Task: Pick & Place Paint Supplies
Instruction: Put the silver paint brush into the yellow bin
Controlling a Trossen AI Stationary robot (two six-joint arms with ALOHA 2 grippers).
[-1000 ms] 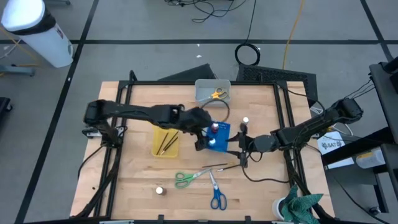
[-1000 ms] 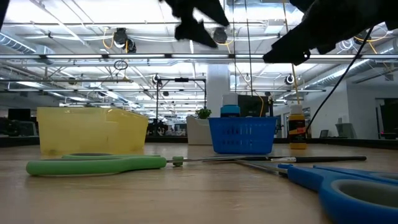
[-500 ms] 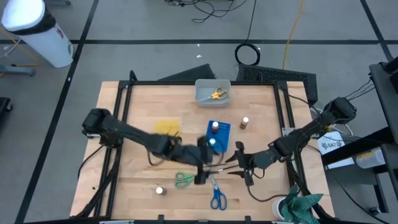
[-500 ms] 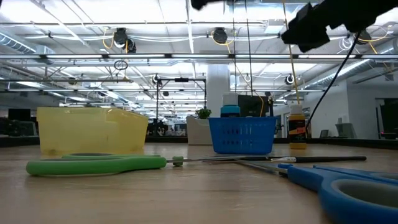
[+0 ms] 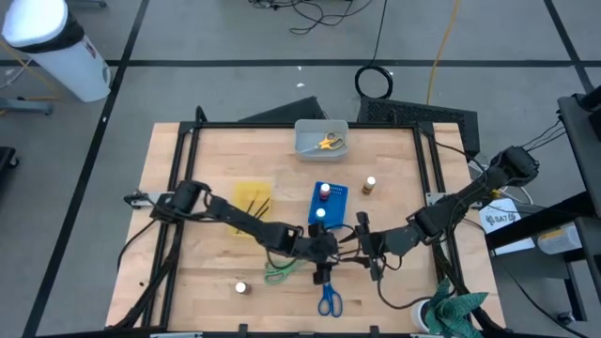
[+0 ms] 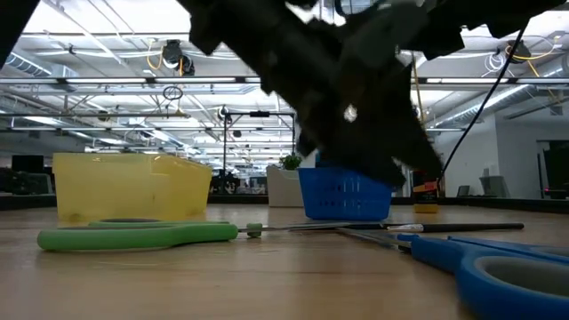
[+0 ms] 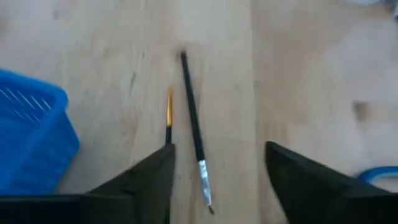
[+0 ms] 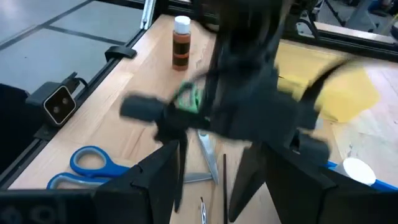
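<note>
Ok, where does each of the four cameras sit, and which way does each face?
High: above the table, straight down; both arms, left gripper and right gripper near the middle.
Low: at tabletop height, level across to the room; dark arm parts hang above the green scissors, yellow tray and blue basket.
Left wrist: looks down past its own fingers at two brushes.
Right wrist: looks past its own fingers at the left arm.
Shared: the blue scissors appear in the high, low and right wrist views.

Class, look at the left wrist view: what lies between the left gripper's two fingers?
A thin dark brush on bare wood, centred between the open fingers; a second brush lies beside it.
</note>
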